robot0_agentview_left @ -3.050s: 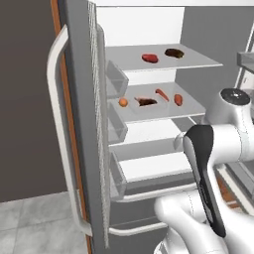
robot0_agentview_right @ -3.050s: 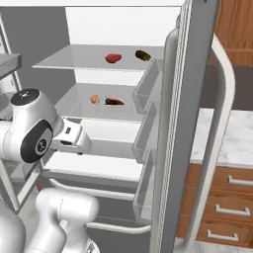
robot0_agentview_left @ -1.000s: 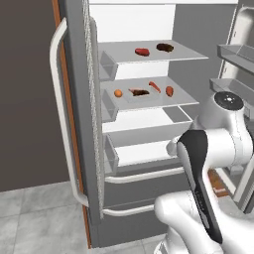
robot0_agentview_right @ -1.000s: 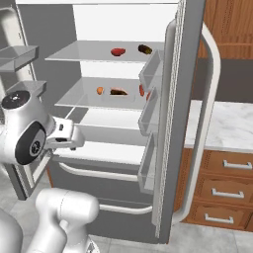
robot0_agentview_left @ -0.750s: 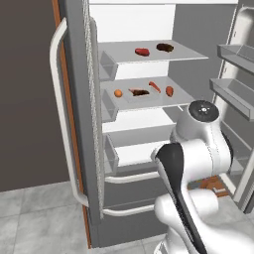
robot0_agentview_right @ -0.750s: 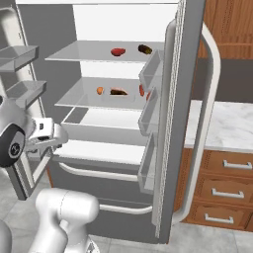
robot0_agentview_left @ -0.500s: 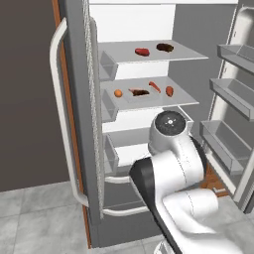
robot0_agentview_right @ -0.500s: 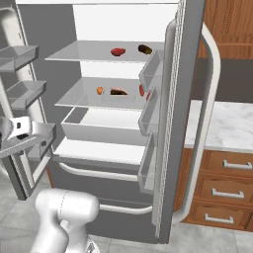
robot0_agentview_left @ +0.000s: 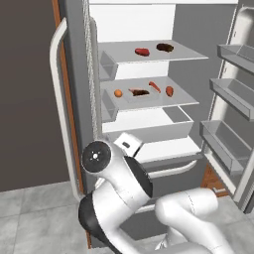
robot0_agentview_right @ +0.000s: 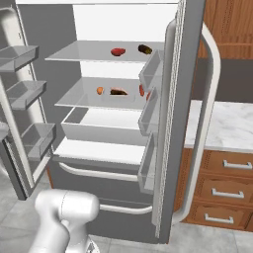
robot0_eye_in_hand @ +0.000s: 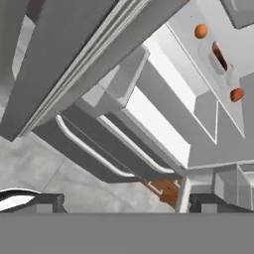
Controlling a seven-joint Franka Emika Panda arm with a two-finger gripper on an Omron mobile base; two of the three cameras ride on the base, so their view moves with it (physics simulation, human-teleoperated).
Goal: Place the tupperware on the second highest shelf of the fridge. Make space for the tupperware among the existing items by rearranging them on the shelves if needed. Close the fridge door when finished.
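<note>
The fridge [robot0_agentview_left: 149, 129] stands with both doors open. The tupperware [robot0_agentview_left: 141, 94], a pale shallow tray with a dark brown piece in it, lies on the second highest shelf [robot0_agentview_left: 183, 103]. It also shows in the right base view as the tupperware [robot0_agentview_right: 118, 92] and in the hand view as the tupperware [robot0_eye_in_hand: 218, 57]. Around it on that shelf lie an orange lump [robot0_agentview_left: 118, 93], an orange-red piece [robot0_agentview_left: 155, 86] and a red lump [robot0_agentview_left: 169, 91]. The top shelf [robot0_agentview_left: 188, 54] holds a red lump [robot0_agentview_left: 142, 51] and a dark brown one [robot0_agentview_left: 164, 47]. My gripper [robot0_eye_in_hand: 126, 203] is open and empty, low before the left door, apart from the shelves.
The left door [robot0_agentview_left: 74, 99] with its long handle [robot0_agentview_left: 57, 99] stands close beside my arm. The right door's grey bins [robot0_agentview_left: 233, 89] jut out at the right. A white drawer [robot0_agentview_left: 149, 130] sits under the shelves. A marble counter [robot0_agentview_right: 222, 126] with wooden drawers [robot0_agentview_right: 227, 188] lies to the right.
My arm has swung left and down across the fridge front, from the right side to the left door. The gripper stayed open. The food and tray have not moved.
</note>
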